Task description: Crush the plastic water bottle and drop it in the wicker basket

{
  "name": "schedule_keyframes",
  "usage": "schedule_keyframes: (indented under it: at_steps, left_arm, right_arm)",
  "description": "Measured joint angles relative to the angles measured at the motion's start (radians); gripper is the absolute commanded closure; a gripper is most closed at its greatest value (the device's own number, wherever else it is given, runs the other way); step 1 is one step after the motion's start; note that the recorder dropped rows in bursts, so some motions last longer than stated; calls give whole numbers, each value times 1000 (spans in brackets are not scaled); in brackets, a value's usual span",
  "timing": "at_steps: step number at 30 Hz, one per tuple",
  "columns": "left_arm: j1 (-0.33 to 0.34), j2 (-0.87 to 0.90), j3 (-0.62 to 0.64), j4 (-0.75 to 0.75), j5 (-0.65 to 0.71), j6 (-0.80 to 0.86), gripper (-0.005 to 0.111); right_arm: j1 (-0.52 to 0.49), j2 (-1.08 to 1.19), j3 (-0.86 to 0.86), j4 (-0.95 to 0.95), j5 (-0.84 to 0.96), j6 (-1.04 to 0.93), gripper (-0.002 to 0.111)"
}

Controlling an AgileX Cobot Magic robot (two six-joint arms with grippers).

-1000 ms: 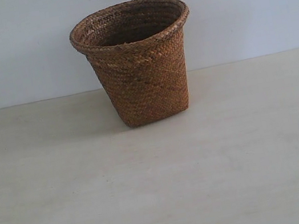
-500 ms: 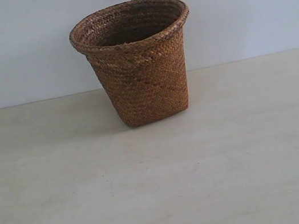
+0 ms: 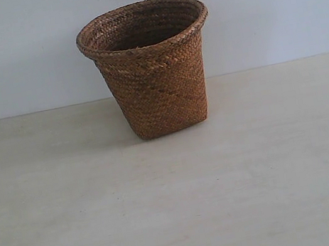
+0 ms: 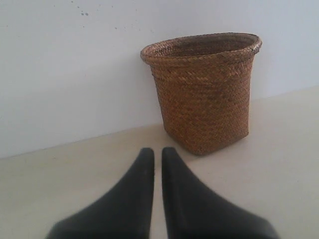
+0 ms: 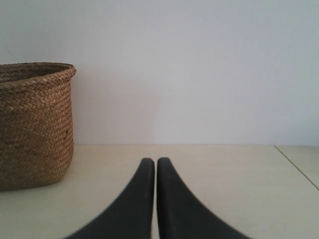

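Note:
The brown wicker basket (image 3: 150, 68) stands upright on the pale table near the back wall; it also shows in the left wrist view as the basket (image 4: 204, 92) and at the edge of the right wrist view as the basket (image 5: 32, 124). No plastic water bottle is visible in any view; the inside of the basket is mostly hidden. My left gripper (image 4: 157, 152) is shut with nothing between its black fingers, well short of the basket. My right gripper (image 5: 151, 162) is shut and empty too, off to the basket's side. Neither gripper appears in the exterior view.
A plain white wall (image 3: 271, 2) runs behind the table. The light tabletop (image 3: 180, 209) stretches in front of the basket. A table edge or seam (image 5: 296, 167) shows in the right wrist view.

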Motion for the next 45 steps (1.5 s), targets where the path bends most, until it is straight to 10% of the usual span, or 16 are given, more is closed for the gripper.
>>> schedule_keyframes:
  at_steps: [14, 34, 45]
  left_arm:
    - [8, 0, 0, 165, 14, -169, 102]
    - [244, -197, 109, 178, 50, -220, 102]
    - [256, -241, 111, 178, 260, -222, 102]
  right_arm:
    - [0, 0, 0, 0, 0, 1, 108]
    - [0, 0, 0, 2, 0, 1, 108]
    - [0, 0, 0, 2, 2, 1, 108]
